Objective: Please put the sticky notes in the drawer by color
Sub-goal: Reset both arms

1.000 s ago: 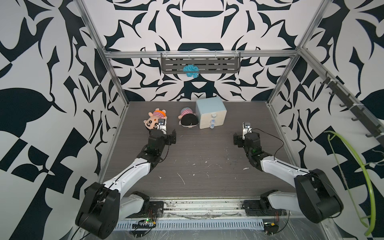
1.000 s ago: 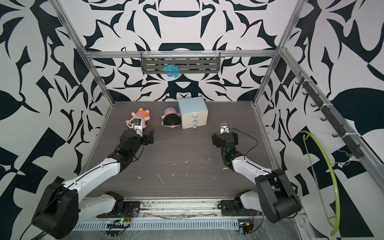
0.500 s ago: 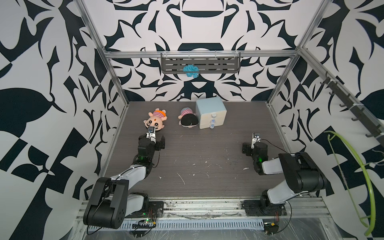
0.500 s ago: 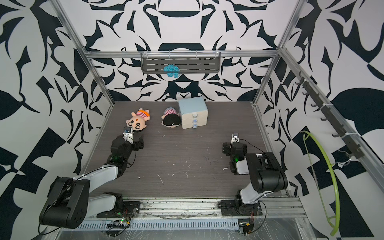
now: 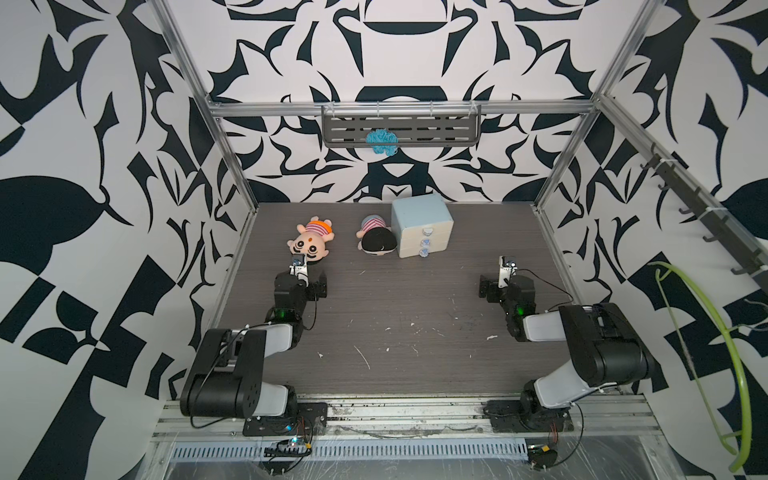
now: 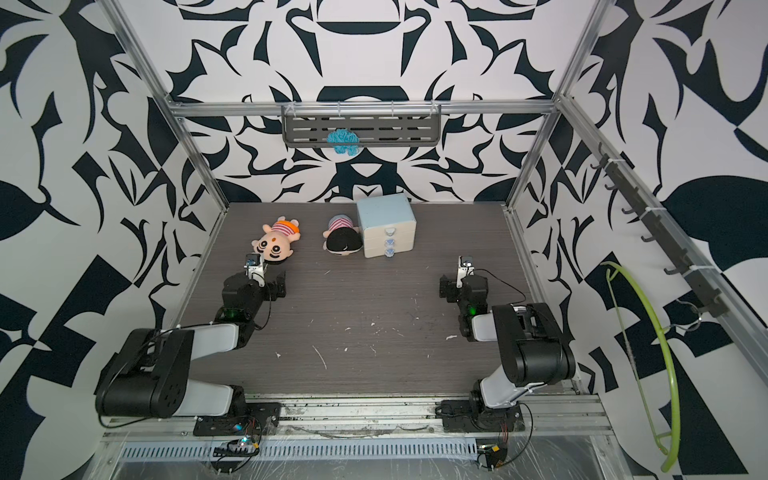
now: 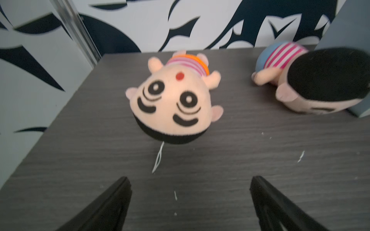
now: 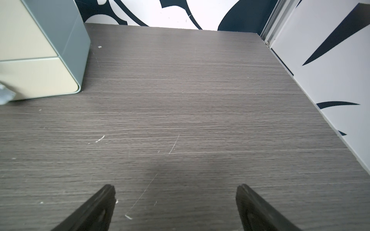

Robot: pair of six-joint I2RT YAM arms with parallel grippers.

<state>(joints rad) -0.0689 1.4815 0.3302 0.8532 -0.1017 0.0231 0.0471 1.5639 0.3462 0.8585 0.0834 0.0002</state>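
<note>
No sticky notes show in any view. The drawer [image 5: 422, 224] [image 6: 386, 226] is a pale blue cabinet at the back of the table, and its three cream fronts are all shut. Its corner shows in the right wrist view [image 8: 40, 60], and a strip of its side in the left wrist view [image 7: 356, 30]. My left gripper [image 5: 307, 284] [image 6: 270, 286] [image 7: 188, 180] hangs low over the left of the table, open and empty, facing a plush doll. My right gripper [image 5: 498, 286] [image 6: 457, 286] [image 8: 175, 187] is open and empty over bare table, to the right of the drawer and nearer the front.
Two plush dolls lie at the back: one face-up [image 5: 309, 245] [image 7: 172, 100] just ahead of the left gripper, one black-haired [image 5: 376, 241] [image 7: 320, 80] against the drawer's left side. A grey shelf [image 5: 401, 129] hangs on the back wall. Small white scraps dot the table [image 5: 415, 353].
Both arms have drawn back from the middle of the table toward the front and folded low at the two sides. Both grippers stayed open and empty.
</note>
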